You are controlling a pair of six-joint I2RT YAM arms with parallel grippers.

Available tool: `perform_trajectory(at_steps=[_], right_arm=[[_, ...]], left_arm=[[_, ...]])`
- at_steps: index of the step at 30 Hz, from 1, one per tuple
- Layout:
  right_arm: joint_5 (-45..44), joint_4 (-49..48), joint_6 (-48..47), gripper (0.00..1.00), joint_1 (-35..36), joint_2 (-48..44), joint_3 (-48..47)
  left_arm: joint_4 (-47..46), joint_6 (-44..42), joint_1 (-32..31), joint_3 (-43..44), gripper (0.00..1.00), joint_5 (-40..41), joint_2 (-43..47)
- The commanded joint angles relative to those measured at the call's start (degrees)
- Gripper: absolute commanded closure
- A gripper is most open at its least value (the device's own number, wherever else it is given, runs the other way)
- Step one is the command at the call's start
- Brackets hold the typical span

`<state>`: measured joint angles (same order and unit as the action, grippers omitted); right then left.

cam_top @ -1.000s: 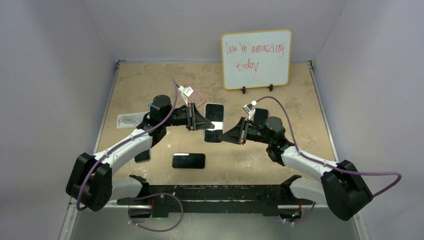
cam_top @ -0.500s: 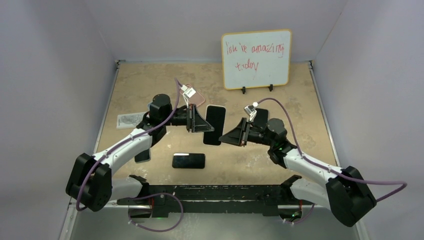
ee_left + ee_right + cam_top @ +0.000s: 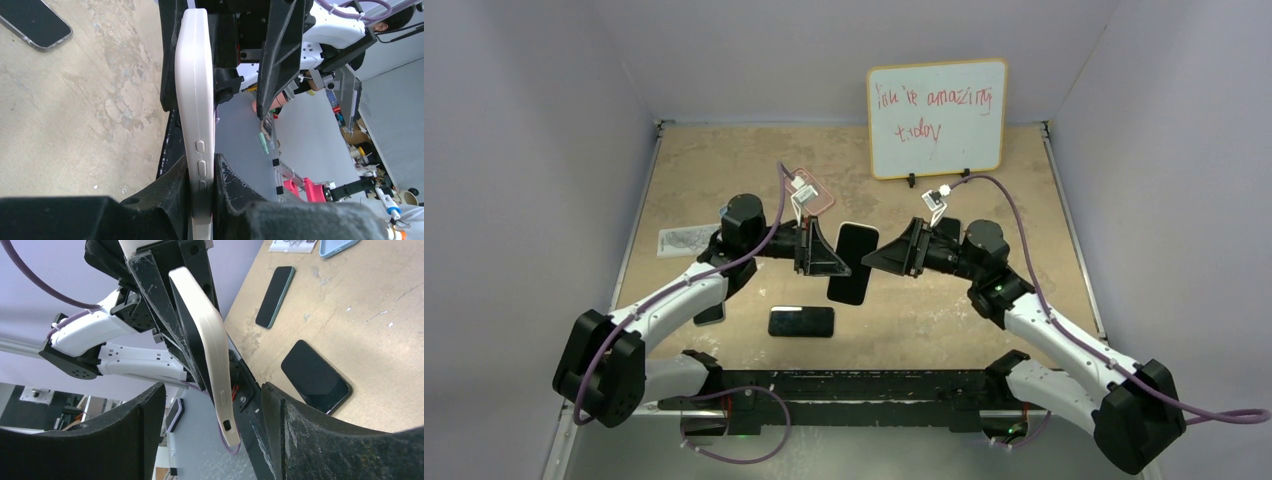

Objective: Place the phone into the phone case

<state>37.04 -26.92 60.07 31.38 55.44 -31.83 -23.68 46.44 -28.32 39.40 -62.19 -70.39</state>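
Observation:
A white phone case [image 3: 196, 100] hangs above the table, with my left gripper [image 3: 201, 167] shut on its lower end. The phone [image 3: 852, 262] shows as a dark screen framed by the case's white rim. In the right wrist view the case [image 3: 212, 335] curves down between my right gripper's [image 3: 211, 392] fingers without touching either one. From above, the right gripper [image 3: 894, 254] stands open just right of the held phone, and the left gripper [image 3: 824, 256] is on its left side.
A black phone [image 3: 801, 321] lies on the table in front of the arms, with another phone [image 3: 709, 312] partly under the left arm. A pink case [image 3: 817, 197], a leaflet [image 3: 682, 240] and a whiteboard [image 3: 936, 117] lie further back. A dark phone [image 3: 946, 232] lies behind the right wrist.
The right gripper has gone from shut to open. The left gripper keeps hold of the case, which now tilts slightly.

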Motion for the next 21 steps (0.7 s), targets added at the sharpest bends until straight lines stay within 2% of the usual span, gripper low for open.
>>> perform_trajectory(at_steps=[1,17,21], right_arm=[[-0.23,2.00,-3.30,0.31,-0.35,0.17,-4.19],[-0.42,1.55,-4.02,0.50,-0.35,1.20,-7.82],[-1.51,2.25,-4.39,0.58,-0.37,1.18,-8.15]], left_arm=[[-5.22,-0.11,-0.42,-0.56,1.00,-2.87,1.62],[-2.88,-1.96,-0.51,-0.60,1.00,-4.36,0.54],[-0.19,-3.74,-0.49,0.06,1.00,-4.14,0.28]])
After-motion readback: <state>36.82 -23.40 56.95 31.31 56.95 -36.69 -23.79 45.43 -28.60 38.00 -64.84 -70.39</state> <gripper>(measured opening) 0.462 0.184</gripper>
